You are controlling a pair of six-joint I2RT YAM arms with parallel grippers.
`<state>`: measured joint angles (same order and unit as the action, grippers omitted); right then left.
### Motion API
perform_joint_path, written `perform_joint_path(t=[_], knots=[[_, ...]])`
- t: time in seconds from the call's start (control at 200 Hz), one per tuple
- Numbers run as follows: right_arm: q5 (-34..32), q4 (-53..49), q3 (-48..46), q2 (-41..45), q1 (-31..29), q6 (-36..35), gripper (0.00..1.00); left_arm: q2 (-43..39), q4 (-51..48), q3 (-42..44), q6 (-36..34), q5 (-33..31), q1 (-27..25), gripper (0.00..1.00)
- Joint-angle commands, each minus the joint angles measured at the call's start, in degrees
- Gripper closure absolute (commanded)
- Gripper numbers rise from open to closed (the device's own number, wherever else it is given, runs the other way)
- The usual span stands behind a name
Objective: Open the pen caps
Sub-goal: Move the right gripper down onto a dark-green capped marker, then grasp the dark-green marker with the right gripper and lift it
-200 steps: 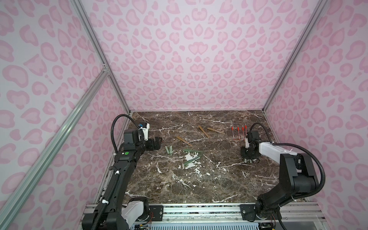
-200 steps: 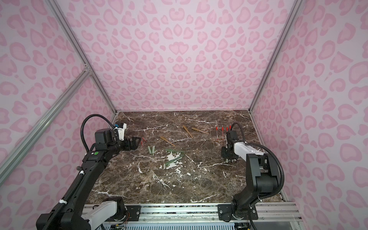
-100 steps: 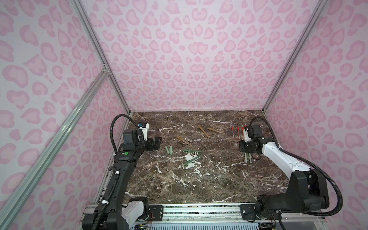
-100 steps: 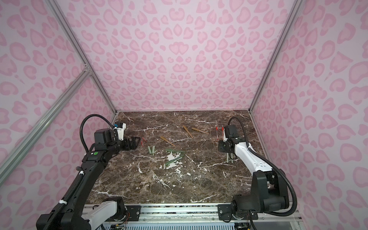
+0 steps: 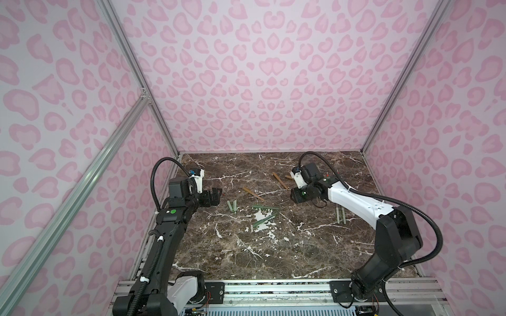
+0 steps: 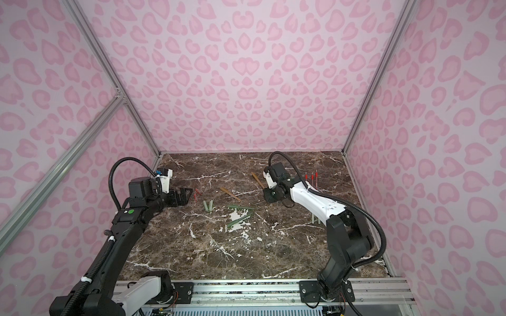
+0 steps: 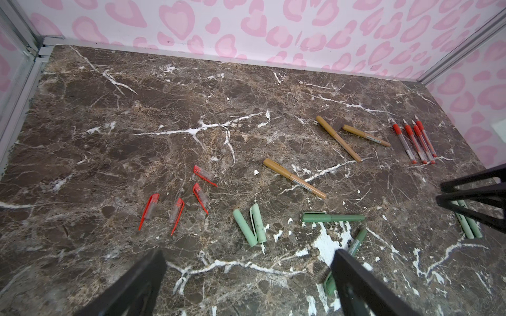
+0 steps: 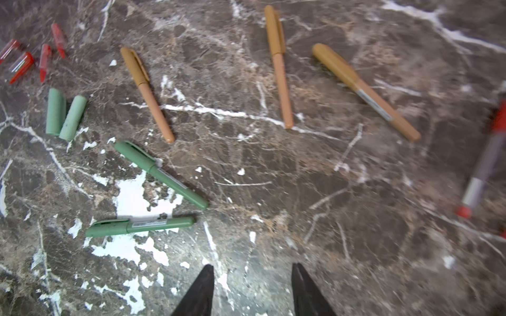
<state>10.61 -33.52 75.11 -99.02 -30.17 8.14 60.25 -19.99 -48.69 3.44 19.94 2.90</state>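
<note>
Gaping left fingers face four red pen caps — seemingly just specks from overhead — right fingers apart too.

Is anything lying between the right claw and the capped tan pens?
Nothing visible. The right claw hangs open and empty above the table, and only bare marble lies between it and the capped tan pens.
</note>
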Motion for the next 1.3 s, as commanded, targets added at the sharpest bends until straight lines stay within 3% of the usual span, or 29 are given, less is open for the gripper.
perform_joint_path(t=[0.0, 0.425, 0.81, 1.295], knots=[[0.6, -1.99, 3.79, -4.35, -2.9, -3.09, 0.52, -0.29, 1.09, -0.39, -0.18, 0.71, 0.18, 0.02], [-1.41, -11.56, 21.88, -24.54, -9.33, -10.2, 0.52, -0.21, 0.02, -0.99, 0.08, 0.83, 0.37, 0.02], [0.18, -13.34, 27.19, -31.67, -11.57, -12.73, 0.52, -0.35, 0.64, -0.83, 0.27, 1.11, 0.66, 0.02], [0.35, -15.51, 24.24, -32.42, -12.86, -15.29, 0.81, -0.26, 0.72, -0.73, 0.54, 1.5, 1.06, 0.02]])
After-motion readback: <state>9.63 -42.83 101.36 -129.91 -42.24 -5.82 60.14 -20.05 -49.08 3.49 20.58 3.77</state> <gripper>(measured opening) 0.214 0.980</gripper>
